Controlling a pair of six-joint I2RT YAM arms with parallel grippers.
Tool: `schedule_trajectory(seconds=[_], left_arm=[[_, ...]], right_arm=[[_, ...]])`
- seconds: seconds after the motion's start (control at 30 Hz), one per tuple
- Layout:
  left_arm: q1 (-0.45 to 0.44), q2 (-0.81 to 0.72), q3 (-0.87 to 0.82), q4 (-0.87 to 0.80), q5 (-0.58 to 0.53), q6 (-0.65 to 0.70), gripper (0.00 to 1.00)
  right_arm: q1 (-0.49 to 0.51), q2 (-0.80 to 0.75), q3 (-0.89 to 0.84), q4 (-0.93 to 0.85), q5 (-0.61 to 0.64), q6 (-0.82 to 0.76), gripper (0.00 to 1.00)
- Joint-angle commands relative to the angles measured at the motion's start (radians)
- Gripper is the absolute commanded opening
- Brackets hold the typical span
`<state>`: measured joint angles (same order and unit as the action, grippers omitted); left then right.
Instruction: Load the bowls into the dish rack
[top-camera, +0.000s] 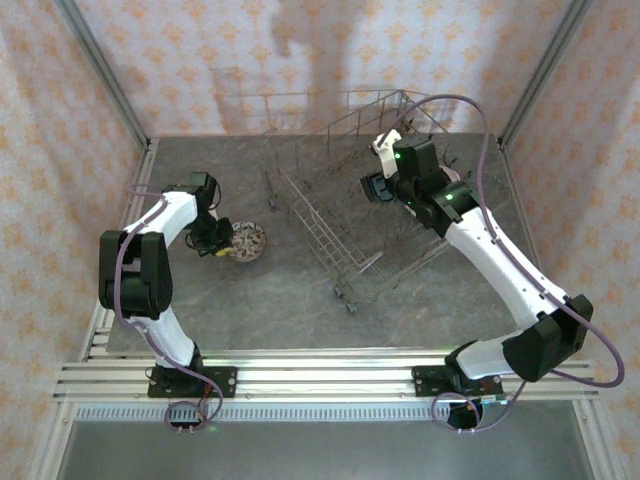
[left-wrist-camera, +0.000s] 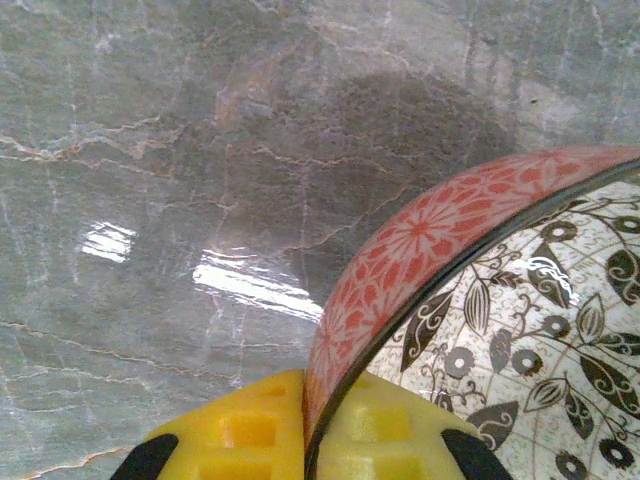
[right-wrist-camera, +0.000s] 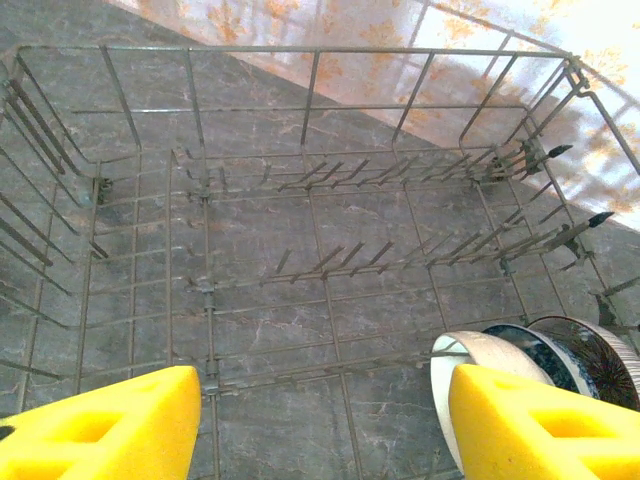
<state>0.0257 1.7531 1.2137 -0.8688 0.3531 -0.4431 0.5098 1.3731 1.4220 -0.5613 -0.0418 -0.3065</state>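
Note:
A bowl (top-camera: 248, 241) with a red-pink flowered outside (left-wrist-camera: 420, 240) and a dark leaf pattern inside sits on the table, left of the dish rack (top-camera: 325, 228). My left gripper (top-camera: 214, 241) is shut on its near rim, one yellow finger (left-wrist-camera: 230, 430) outside the wall and one inside. My right gripper (top-camera: 377, 187) hangs open above the grey wire rack (right-wrist-camera: 320, 50), its fingers (right-wrist-camera: 100, 425) wide apart above the rack floor. Three bowls stand on edge among the tines by its right finger: a cream-white one, a blue patterned one and a dark patterned one (right-wrist-camera: 575, 345).
The rack sits at an angle across the middle and back of the grey marble table (top-camera: 300, 290). Patterned walls close in the back and both sides. Rows of upright tines (right-wrist-camera: 330, 260) cross the rack floor.

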Motion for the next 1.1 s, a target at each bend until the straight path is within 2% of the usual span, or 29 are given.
schedule_trajectory(seconds=[0.0,0.23,0.4,0.5,0.63,0.8,1.07], left_arm=[[-0.013,-0.032,-0.024,0.016,-0.001,0.010,0.01],[-0.018,-0.096,-0.043,0.010,0.000,0.008,0.00],[-0.018,-0.261,-0.042,-0.023,-0.048,-0.003,0.00],[-0.018,-0.368,0.008,-0.054,-0.066,-0.028,0.00],[-0.028,-0.460,0.128,-0.045,-0.019,-0.098,0.00],[-0.090,-0.488,0.305,-0.034,-0.010,-0.158,0.00],[-0.294,-0.394,0.490,-0.005,-0.043,-0.184,0.00]], right_arm=[[0.001,-0.029,0.007,-0.019,0.009,0.027,0.66],[0.001,-0.029,0.022,-0.041,-0.010,0.049,0.66],[0.001,-0.028,0.053,-0.057,-0.019,0.055,0.66],[0.002,-0.022,0.087,-0.061,-0.043,0.062,0.66],[0.002,0.010,0.200,-0.116,-0.135,0.116,0.65],[0.051,0.046,0.363,-0.179,-0.265,0.151,0.64],[0.170,0.108,0.537,-0.260,-0.270,0.182,0.63]])
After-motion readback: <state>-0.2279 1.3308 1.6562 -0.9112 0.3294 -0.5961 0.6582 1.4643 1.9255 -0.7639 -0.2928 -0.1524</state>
